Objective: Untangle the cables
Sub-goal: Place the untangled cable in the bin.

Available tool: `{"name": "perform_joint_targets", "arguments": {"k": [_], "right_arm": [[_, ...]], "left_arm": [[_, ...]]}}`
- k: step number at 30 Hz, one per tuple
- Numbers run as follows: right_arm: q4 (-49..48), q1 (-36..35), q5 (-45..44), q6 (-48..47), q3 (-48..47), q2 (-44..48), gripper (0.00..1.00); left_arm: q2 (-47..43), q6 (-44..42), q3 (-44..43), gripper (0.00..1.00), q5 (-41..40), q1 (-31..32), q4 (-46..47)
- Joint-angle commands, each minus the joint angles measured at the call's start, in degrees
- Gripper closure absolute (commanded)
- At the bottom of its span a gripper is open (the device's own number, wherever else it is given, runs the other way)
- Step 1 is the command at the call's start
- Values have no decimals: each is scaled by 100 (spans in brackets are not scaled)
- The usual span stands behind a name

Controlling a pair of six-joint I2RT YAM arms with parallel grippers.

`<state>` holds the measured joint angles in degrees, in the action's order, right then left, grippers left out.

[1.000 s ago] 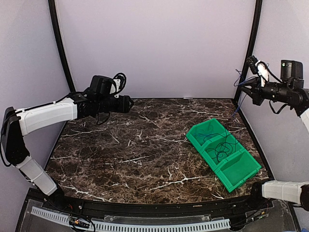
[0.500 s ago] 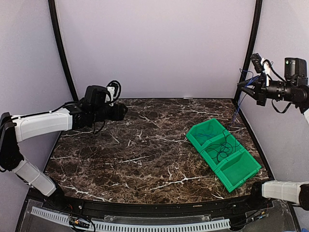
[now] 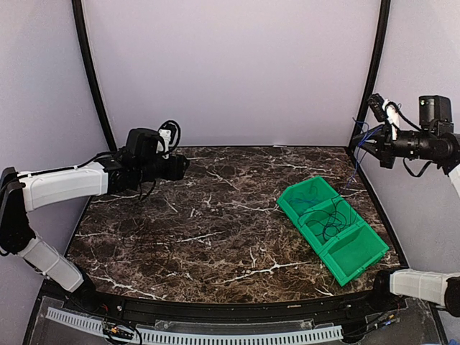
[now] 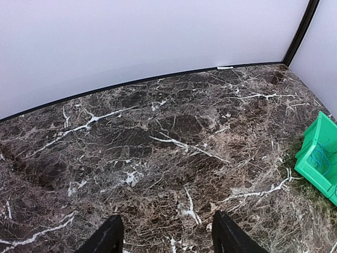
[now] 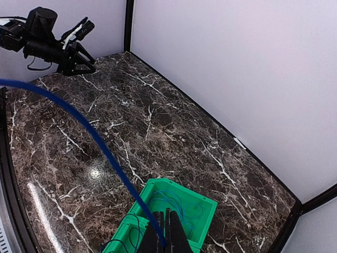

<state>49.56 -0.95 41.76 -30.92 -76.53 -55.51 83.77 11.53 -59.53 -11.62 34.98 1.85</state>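
My right gripper (image 3: 361, 141) hangs high at the right, shut on a bright blue cable (image 5: 89, 129). The cable sweeps from its jaws (image 5: 167, 216) out of the right wrist view at the left. More blue cable (image 5: 181, 203) lies coiled in the far compartment of a green bin (image 3: 359, 251). A black cable (image 3: 328, 223) loops in the bin's middle compartment. My left gripper (image 3: 180, 167) hovers over the back left of the table, open. In the left wrist view its gripper (image 4: 166, 232) has only marble between the fingers. The bin's corner (image 4: 316, 158) shows at the right edge.
The bin has three compartments and sits slantwise at the right of the dark marble table (image 3: 215, 215). Faint thin black loops (image 5: 50, 112) lie on the marble at the left. Black frame posts (image 3: 374, 72) stand at the back corners against the pale walls.
The left arm has dropped slightly and drawn back to the left, then stopped. The right gripper, still shut on the blue cable, rose a little and has come down again.
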Motion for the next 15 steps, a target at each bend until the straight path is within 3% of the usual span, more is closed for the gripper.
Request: {"name": "perform_joint_targets", "arguments": {"k": [1, 15], "right_arm": [[-71, 42, -362, -158, 127, 88, 100], [-154, 40, -802, -134, 68, 27, 100]], "left_arm": [[1, -72, 35, 40, 4, -32, 119], [62, -62, 4, 40, 68, -28, 79]]}}
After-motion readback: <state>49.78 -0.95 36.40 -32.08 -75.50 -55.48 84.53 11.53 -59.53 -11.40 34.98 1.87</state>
